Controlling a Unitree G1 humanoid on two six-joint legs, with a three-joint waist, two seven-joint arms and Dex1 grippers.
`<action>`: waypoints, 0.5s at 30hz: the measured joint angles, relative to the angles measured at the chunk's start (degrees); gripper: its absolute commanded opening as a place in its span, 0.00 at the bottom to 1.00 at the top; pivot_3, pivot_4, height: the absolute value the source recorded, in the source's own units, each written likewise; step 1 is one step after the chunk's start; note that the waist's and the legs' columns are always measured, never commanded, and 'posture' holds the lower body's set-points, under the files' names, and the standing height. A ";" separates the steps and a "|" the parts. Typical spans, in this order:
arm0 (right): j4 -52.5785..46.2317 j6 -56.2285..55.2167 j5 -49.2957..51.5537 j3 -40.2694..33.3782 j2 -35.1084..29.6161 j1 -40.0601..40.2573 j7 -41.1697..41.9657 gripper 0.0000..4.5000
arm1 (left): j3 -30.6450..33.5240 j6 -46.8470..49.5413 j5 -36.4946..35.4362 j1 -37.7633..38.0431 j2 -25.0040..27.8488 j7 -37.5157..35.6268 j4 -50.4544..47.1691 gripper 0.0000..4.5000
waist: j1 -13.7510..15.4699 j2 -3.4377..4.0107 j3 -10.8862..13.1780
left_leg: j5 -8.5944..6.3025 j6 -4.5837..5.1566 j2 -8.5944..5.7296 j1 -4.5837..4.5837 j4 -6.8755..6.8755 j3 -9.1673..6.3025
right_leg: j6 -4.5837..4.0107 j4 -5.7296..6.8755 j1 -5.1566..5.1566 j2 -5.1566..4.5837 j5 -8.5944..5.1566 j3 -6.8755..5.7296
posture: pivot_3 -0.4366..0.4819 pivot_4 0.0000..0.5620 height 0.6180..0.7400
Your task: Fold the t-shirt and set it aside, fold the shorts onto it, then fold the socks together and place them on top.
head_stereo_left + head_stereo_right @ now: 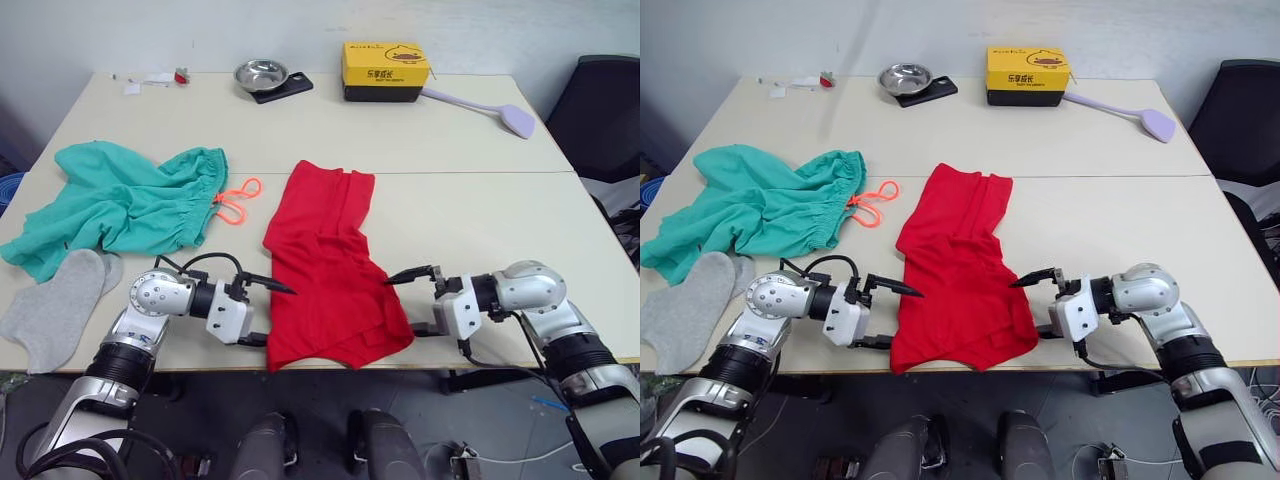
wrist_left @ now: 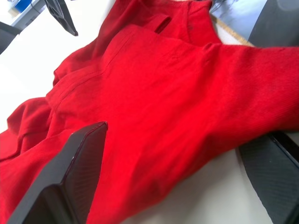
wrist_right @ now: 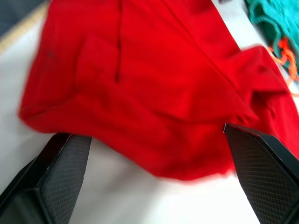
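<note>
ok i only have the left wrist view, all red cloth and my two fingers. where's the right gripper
Observer: The right gripper sits at the t-shirt's other side, open, facing the left gripper.
Operator: are the shorts clear of it
Observer: Yes, the shorts lie apart, to the shirt's left.
Operator: and the socks
Observer: The socks lie at the table's near left edge, just below the shorts.

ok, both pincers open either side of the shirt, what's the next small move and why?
Probably close both pincers on the near end of the t-shirt. The left pincer and right pincer sit open at its two sides near the table edge, and the shirt is a long strip, still needing a fold away from the robot.
</note>
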 measured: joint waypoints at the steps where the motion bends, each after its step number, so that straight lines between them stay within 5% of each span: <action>1: -0.31 0.22 0.10 0.22 0.24 0.19 0.16 0.86 | -0.40 0.54 -0.22 0.14 -0.01 -0.37 -0.19 0.77 | 0.00 0.00 0.00 | 0.00 0.00 0.00 -0.01 0.00 0.00 | 0.00 0.00 0.00 0.00 0.00 -0.01 | 0.48 0.27 1.00; 11: -1.59 1.74 -0.03 2.61 1.07 1.77 1.14 0.05 | -1.56 5.41 -1.96 2.60 -0.02 -3.34 -1.69 0.02 | 0.31 0.07 0.05 | 0.01 0.00 0.00 -0.04 0.04 -0.01 | -0.01 0.01 -0.03 -0.05 0.00 0.00 | 0.48 0.27 1.00; 15: -6.39 5.34 1.04 2.60 0.69 3.89 1.75 0.01 | -1.18 10.61 -5.06 6.01 0.62 -4.52 -5.24 0.00 | 0.43 0.18 0.11 | 0.00 0.00 -0.01 -0.18 0.04 -0.07 | -0.02 0.00 -0.14 -0.06 -0.01 -0.03 | 0.48 0.27 1.00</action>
